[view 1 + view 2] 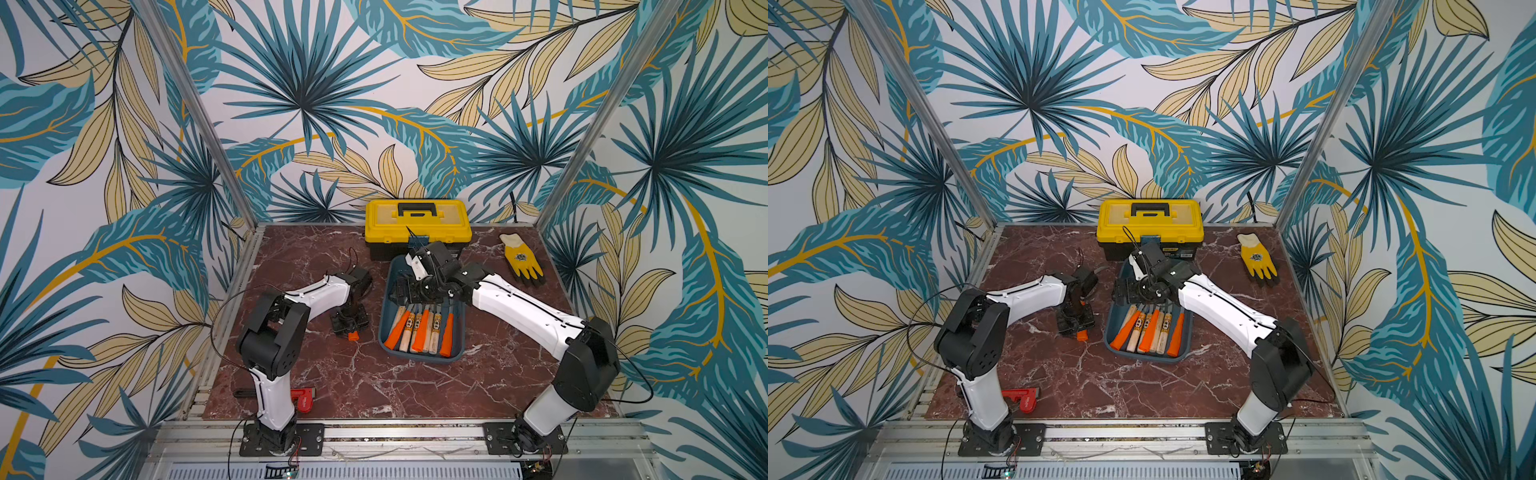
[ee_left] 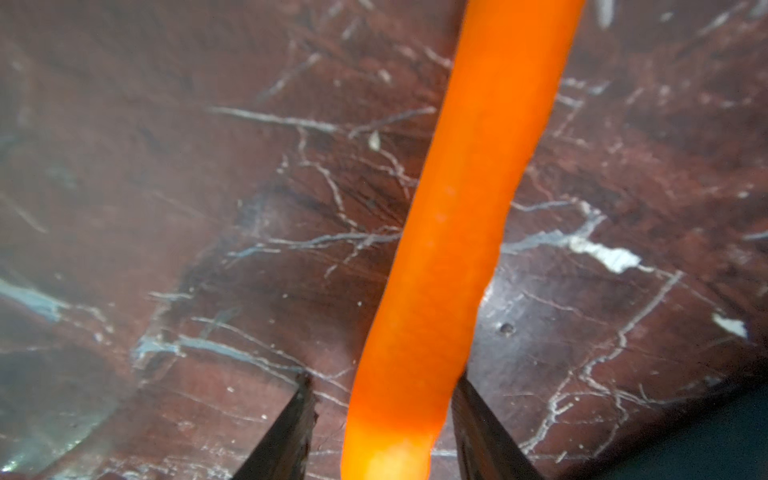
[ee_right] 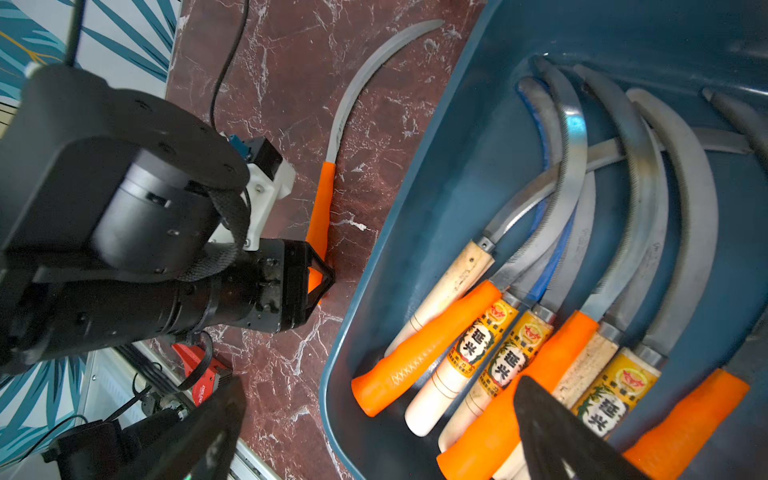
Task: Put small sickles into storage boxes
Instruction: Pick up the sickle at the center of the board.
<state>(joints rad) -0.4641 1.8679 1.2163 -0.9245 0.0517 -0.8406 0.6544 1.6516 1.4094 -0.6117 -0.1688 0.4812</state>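
Sickles [image 3: 415,353] x9; tray [image 3: 449,187], toolbox [image 1: 417,224], glove [image 1: 523,262] x1 ea.

1. Left gripper [image 1: 349,323] points down at the table [image 1: 374,386]; an orange handle [image 1: 353,336] pokes out beneath it.
2. Just beside it, toward the right arm, the tray [image 1: 384,332] holds sickles [image 1: 420,328].
3. Right gripper [image 1: 409,291] hovers over the tray's far end.

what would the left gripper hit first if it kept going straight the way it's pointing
Probably the table: the left gripper points down with its fingers straddling the orange sickle handle lying there, tips seemingly almost on it.
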